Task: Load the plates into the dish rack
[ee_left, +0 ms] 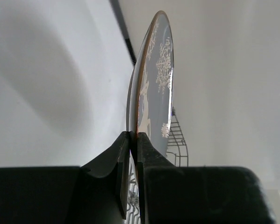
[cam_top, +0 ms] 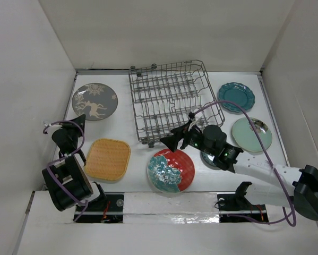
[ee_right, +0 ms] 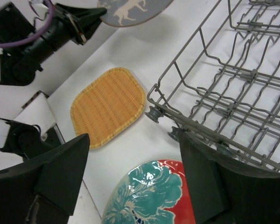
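Top external view tells us nothing is loaded yet: the grey wire dish rack [cam_top: 169, 98] on the white worktop [cam_top: 138, 155] holds nothing. Our left hand [ee_left: 134, 140] pinches the rim of the grey-brown round deer-patterned plate [ee_left: 156, 88]. Our right hand [ee_right: 134, 154] hangs spread above the red-and-teal floral plate [ee_right: 149, 196].

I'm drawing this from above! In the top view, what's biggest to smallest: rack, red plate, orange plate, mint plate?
1. rack
2. red plate and orange plate: they look about alike, so no ranking
3. mint plate, smallest
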Robot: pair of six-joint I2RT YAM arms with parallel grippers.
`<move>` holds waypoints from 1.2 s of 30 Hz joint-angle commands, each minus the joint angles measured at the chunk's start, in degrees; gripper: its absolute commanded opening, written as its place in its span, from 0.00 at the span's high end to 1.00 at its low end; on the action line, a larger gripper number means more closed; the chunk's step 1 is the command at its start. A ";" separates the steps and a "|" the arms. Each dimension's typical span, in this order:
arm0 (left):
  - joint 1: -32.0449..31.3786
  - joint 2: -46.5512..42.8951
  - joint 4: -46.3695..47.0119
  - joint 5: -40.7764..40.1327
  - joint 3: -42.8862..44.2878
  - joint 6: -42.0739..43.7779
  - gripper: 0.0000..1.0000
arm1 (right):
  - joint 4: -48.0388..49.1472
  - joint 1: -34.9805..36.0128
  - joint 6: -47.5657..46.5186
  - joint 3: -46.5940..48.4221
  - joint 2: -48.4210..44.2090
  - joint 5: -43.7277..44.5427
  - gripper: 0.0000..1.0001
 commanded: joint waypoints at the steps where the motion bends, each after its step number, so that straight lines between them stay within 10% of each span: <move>1: 0.43 -6.00 11.99 5.11 3.13 -4.18 1.00 | 2.86 0.37 -0.68 4.08 1.70 0.94 0.13; 17: -2.21 -17.42 12.16 15.66 2.61 -7.78 1.00 | 2.06 -8.67 6.26 30.44 25.59 -1.52 0.04; 30: -6.51 -21.56 11.37 23.48 2.70 -7.26 1.00 | 1.70 -11.41 6.17 47.07 42.66 -22.34 0.03; 33: -7.82 -20.69 11.28 24.71 2.87 -6.47 1.00 | 6.54 -11.41 8.90 46.28 43.71 -25.78 0.09; 36: -7.83 -18.76 16.37 26.73 1.47 -9.35 1.00 | 9.35 -11.41 11.18 46.89 45.56 -29.38 0.42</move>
